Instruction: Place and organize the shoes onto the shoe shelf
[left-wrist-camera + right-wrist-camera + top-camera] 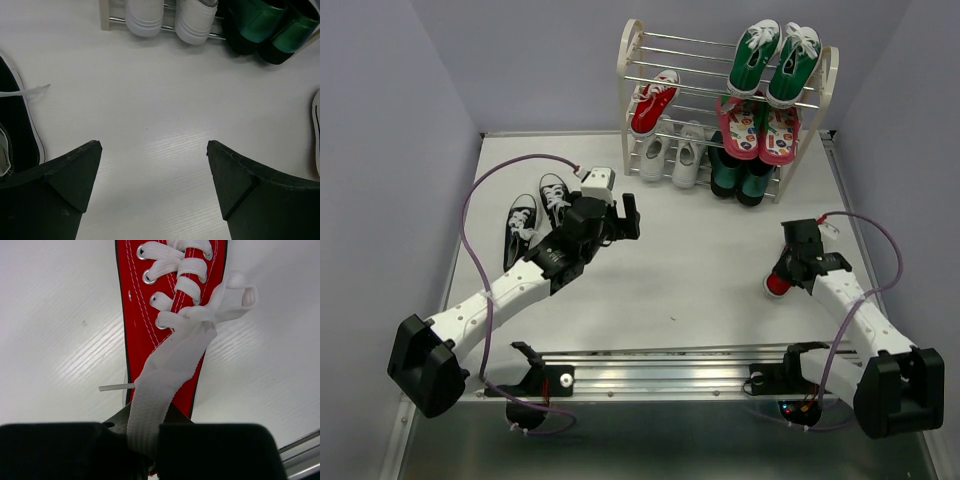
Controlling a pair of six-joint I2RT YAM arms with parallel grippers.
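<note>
The cream shoe shelf [626,70] stands at the back of the table. One red shoe [653,100] lies on its second tier at the left. The white pair [670,155] sits on the bottom tier and also shows in the left wrist view [145,17]. The black pair [540,210] lies on the table at the left, and one of these shoes [15,125] is at the left edge of the left wrist view. My left gripper [625,215] is open and empty over bare table [155,150]. My right gripper [790,265] is shut on the heel end and lace of the second red shoe [170,315], at the right of the table [778,283].
Green sneakers [775,62] sit on the top tier at the right, pink patterned shoes [760,130] below them, and dark green boots [745,180] at the bottom right. A metal rail [660,375] runs along the near edge between the arm bases.
</note>
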